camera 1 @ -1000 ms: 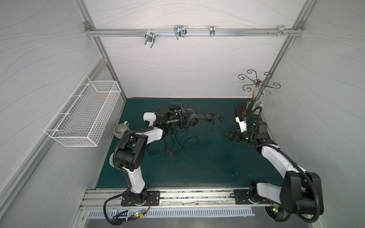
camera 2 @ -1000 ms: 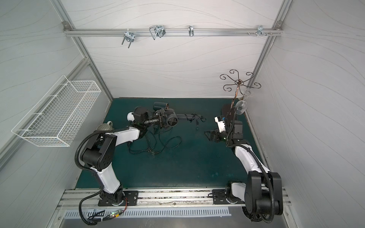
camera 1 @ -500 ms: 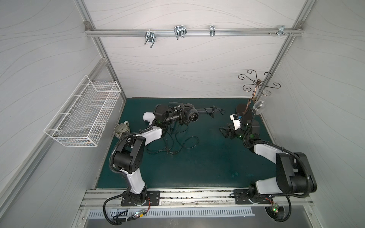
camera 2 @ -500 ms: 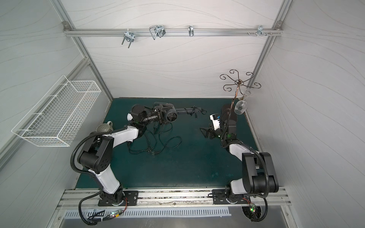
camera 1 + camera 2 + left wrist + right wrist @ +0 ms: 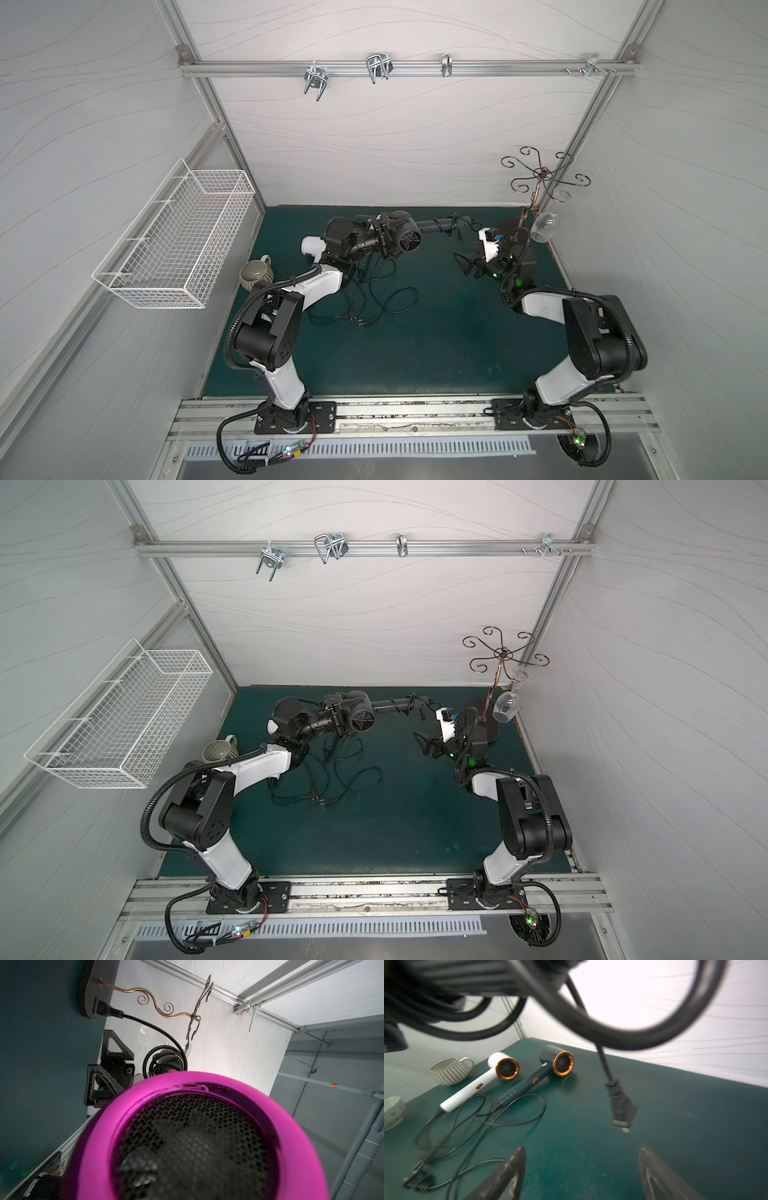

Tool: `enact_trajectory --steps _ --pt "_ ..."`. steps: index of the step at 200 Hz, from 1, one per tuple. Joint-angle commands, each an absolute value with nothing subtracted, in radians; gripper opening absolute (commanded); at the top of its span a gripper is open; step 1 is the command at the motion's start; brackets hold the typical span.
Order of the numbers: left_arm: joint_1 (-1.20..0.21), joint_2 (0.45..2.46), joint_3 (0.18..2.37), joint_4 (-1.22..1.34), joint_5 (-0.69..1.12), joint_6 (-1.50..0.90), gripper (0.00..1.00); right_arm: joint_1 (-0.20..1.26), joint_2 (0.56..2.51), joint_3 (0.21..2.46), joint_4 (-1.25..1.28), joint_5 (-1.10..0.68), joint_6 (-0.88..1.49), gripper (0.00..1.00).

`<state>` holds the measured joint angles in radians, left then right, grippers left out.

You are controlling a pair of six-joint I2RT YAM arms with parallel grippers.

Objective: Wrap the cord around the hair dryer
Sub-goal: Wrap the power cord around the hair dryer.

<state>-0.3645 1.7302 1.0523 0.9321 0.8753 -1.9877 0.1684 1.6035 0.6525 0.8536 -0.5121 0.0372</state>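
My left gripper (image 5: 384, 240) is shut on the body of a black hair dryer (image 5: 406, 240) and holds it above the mat, in both top views. Its handle (image 5: 434, 226) points toward the right arm. The black cord (image 5: 455, 222) sits in loops round the handle's end, and the plug (image 5: 620, 1105) dangles from them. In the left wrist view the dryer's magenta nozzle (image 5: 197, 1136) fills the frame and hides the fingers. My right gripper (image 5: 467, 266) stands open just below the handle's end, with nothing between its fingers (image 5: 508, 1174).
A white dryer (image 5: 483, 1080) and a dark green dryer (image 5: 537, 1076) lie on the mat with loose cords (image 5: 374, 307). A ribbed mug (image 5: 255, 274) stands at the left edge. A wire basket (image 5: 178, 245) hangs on the left wall. A glass stand (image 5: 540, 178) with a wine glass (image 5: 544, 226) is back right.
The right gripper has moved left and toward the back, nearer the handle's end, and its jaws have narrowed slightly. The left arm has shifted the dryer a little toward the back wall.
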Motion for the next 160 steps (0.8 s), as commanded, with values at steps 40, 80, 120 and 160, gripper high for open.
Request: enact_trajectory --steps 40,80,120,160 --pt "-0.378 1.665 1.085 1.114 0.862 -2.056 0.00 0.187 1.686 0.704 1.081 -0.417 0.054 0.80" --pt "-0.391 1.656 1.065 1.128 0.853 -2.066 0.00 0.200 1.762 0.754 1.157 -0.394 0.067 0.77" --pt "-0.403 1.657 1.056 1.135 0.850 -2.074 0.00 0.219 1.842 0.822 1.226 -0.395 0.087 0.71" --pt "-0.407 1.657 1.048 1.143 0.840 -2.082 0.00 0.246 1.897 0.893 1.230 -0.419 0.091 0.62"
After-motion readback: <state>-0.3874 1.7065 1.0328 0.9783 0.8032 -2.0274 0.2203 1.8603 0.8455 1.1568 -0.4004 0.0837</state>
